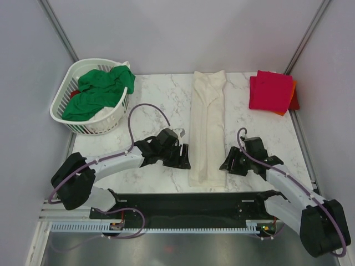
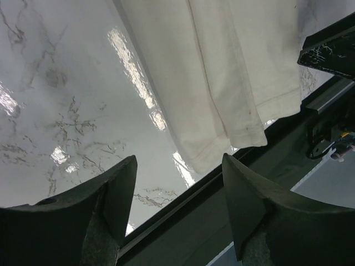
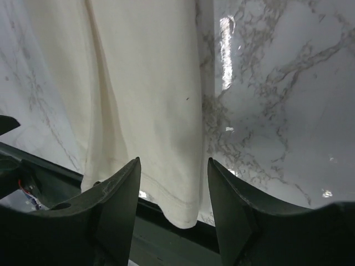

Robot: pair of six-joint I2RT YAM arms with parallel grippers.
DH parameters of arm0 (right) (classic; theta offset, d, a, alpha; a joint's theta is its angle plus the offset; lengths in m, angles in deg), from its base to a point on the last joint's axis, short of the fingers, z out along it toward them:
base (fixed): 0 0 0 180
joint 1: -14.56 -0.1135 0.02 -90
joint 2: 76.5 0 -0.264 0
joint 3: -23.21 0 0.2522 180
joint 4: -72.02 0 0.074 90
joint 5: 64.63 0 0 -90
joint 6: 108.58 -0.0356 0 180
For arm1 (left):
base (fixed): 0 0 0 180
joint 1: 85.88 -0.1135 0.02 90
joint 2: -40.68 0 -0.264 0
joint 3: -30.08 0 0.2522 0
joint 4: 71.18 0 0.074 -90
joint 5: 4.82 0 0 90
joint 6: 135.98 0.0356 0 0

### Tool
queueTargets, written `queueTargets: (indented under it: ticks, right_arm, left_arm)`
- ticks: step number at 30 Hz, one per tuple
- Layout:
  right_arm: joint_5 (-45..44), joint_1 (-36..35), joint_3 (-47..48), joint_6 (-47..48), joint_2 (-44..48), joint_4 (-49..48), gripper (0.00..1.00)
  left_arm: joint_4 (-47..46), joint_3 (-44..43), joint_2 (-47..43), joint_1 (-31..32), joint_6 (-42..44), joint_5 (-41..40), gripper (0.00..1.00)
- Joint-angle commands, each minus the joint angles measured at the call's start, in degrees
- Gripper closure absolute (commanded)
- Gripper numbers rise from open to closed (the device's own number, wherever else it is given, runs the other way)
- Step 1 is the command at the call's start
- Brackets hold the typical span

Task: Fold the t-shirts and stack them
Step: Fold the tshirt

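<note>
At centre frame, we set our left pincer (image 1: 183, 158) and right pincer (image 1: 226, 165), both parted and empty, beside the cream shirt's (image 1: 207, 127) near hem, likely to fold it.

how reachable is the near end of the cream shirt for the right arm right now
Probably yes: the right gripper hangs just beside the near right corner of the cream shirt, jaws apart and empty, with only bare table between. The left gripper is on the other side, out of the way.
</note>
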Motion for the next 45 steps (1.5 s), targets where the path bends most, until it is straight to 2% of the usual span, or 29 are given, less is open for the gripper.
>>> queueTargets:
  ticks: [1,7,10,11,12,16,20,28,30,31,32,34,38,45]
  right_arm:
    - [4.30,-1.06,-2.73,-5.03,5.37,-1.44,0.41]
    - [6.06,-2.29,-6.95,-7.93,10.20,0.66,0.48]
    - [5.10,-2.82,-7.22,-7.41,15.11,6.45,0.51]
    - [3.96,-2.82,-7.22,-7.41,16.35,8.12,0.54]
    - [3.86,-2.91,-9.57,-8.54,20.10,10.40,0.61]
    - [5.61,-2.91,-13.54,-9.95,19.09,7.88,0.69]
    - [6.15,-3.08,-15.22,-9.60,19.00,7.26,0.69]
    - [3.08,-3.79,-12.32,-6.71,20.84,14.64,0.80]
    - [2.98,-3.70,-12.14,-5.74,20.67,15.96,0.71]
    - [2.72,-3.70,-11.71,-5.30,20.58,16.48,0.44]
    - [2.37,-3.70,-11.36,-4.69,20.58,17.71,0.31]
    - [1.58,-3.70,-9.96,-4.16,21.10,18.77,0.20]
    - [1.31,-3.87,-10.21,-4.59,22.16,18.52,0.22]
    - [1.93,-3.88,-13.11,-5.03,21.99,16.49,0.36]
  left_arm:
    - [-2.65,1.52,-0.88,2.35,-4.52,-1.14,0.30]
    - [-3.26,3.89,-1.76,4.73,-8.39,-3.33,0.31]
    - [-3.18,5.12,-3.07,5.34,-9.53,-3.86,0.32]
    - [-3.18,5.91,-3.86,5.60,-9.80,-4.21,0.32]
    - [-3.44,7.05,-4.82,5.78,-10.67,-5.17,0.32]
    - [-3.79,8.02,-4.75,5.96,-11.12,-5.71,0.32]
    - [-4.84,8.55,-3.96,6.57,-11.73,-5.88,0.33]
    - [-7.57,8.20,-1.76,7.89,-13.05,-5.62,0.32]
    - [-7.83,8.11,-1.06,8.24,-13.32,-5.71,0.31]
    - [-7.84,8.20,-0.18,8.77,-13.58,-5.71,0.31]
    - [-7.92,8.20,0.17,9.12,-13.84,-5.62,0.31]
    - [-8.01,8.29,0.70,10.00,-14.46,-6.15,0.30]
    - [-8.89,8.47,2.28,11.14,-15.51,-6.50,0.31]
    - [-10.30,7.85,5.36,12.02,-17.01,-6.24,0.35]
